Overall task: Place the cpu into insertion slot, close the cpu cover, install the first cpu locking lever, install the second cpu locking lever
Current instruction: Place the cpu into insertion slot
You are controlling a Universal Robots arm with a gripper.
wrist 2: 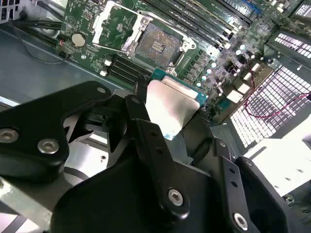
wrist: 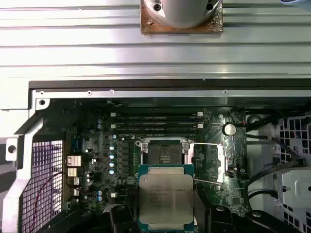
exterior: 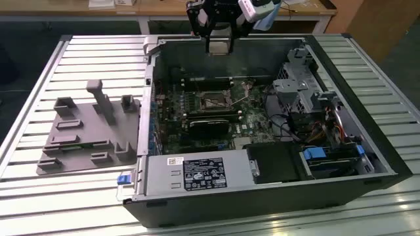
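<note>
**Cpu gripped above open socket: misalignment is the main risk**

Risks, as judged from here: the cpu [wrist: 166, 199] may come down rotated or offset against the insertion slot [wrist: 164, 152]. It would then sit on the dark frame instead of dropping into the contact field, and pressing on it could damage the contacts. The grip looks to be on the chip's edges only, so it could tilt or slip if a corner touches down first. The cpu cover [wrist: 219, 162] is flipped open just beside the slot, so a descent off to that side could clip it. The upper wall of the computer case [exterior: 262, 201] is also close to the arm.

The gripper [wrist 2: 170, 121] is clamped on the cpu, with the black fingers [wrist 2: 138, 109] on opposite edges and the chip between them. The silver top faces the first wrist camera. In the exterior view the gripper hangs near the case's far rim, well above the motherboard [wrist: 97, 160]. The slot is bare, and the chip is apart from it, not seated.
</note>
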